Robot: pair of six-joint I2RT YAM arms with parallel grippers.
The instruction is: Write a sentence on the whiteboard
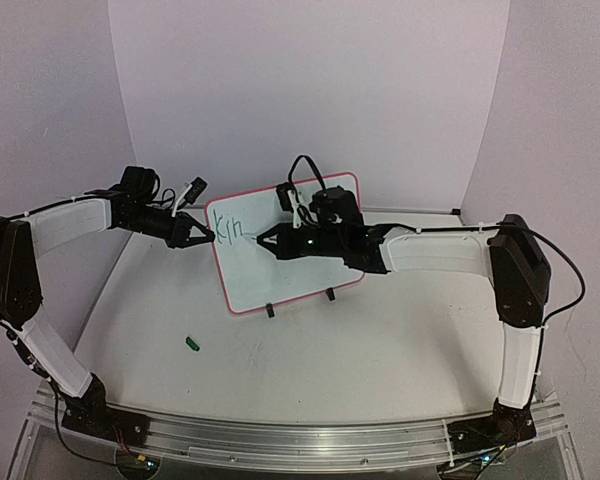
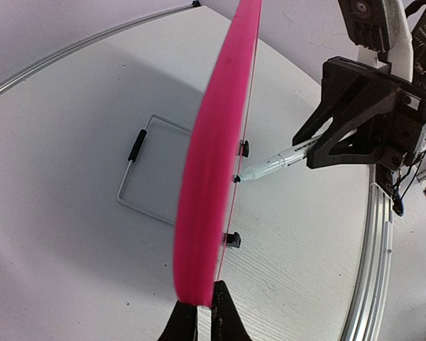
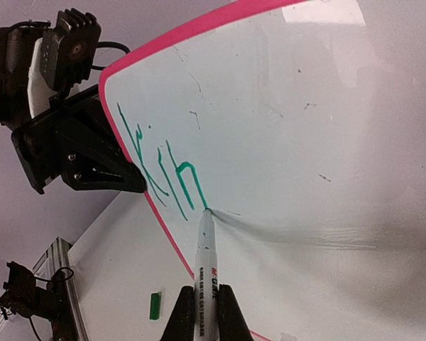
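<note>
Two closed grips share the work. The left gripper (image 1: 207,237) is shut on the board (image 1: 290,275), with the red frame of its left edge pinched between the jaws, so the board stands upright just ahead of them. It looks light and stiff and likely to tip or slide under pen pressure, so a hold on the frame, clear of the writing face, seems the right place. A few green letters (image 3: 163,167), roughly "Kin", sit just inside the clamped edge. To their right the marker (image 3: 203,256) juts forward from the jaws of the right gripper (image 3: 203,316), which are closed round its barrel. Its tip touches the white face at the foot of the last stroke. The barrel looks slim and smooth and could twist in a loose grip. A green cap (image 1: 191,343) lies on the table (image 1: 360,350), well apart from both pairs of jaws
</note>
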